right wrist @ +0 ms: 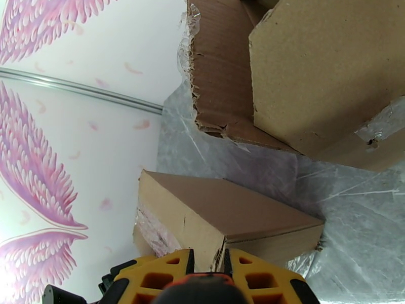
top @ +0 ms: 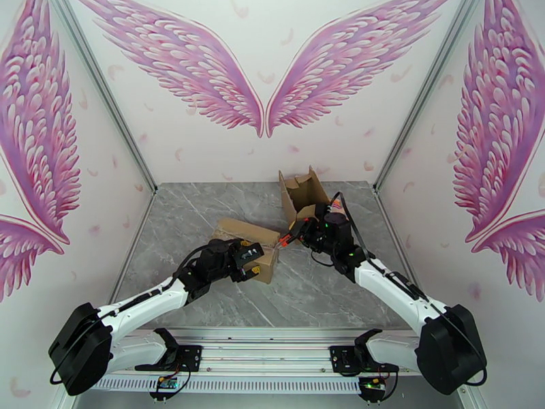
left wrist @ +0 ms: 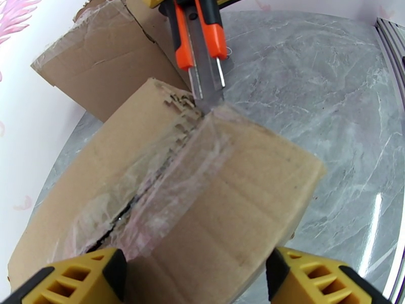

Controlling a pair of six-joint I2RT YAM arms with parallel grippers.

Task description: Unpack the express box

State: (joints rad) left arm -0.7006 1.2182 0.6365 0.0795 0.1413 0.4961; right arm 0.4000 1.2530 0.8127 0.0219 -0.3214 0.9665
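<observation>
Left wrist view: you are looking at the express box [left wrist: 202,198] lying mid-worktop [left wrist: 314,72], its taped seam [left wrist: 152,188] running from the far end back toward the left end effector [left wrist: 196,277].
Left end effector: its fingers [left wrist: 81,277] are wide open over the box's near end, not clamping it.
Right end effector [top: 306,233]: it is gripping the utility knife [left wrist: 200,41].
Blade [left wrist: 207,92]: it is touching the seam's far end, pointing along it.
Next move: you are likely drawing the cut down that seam, toward the left arm.
</observation>
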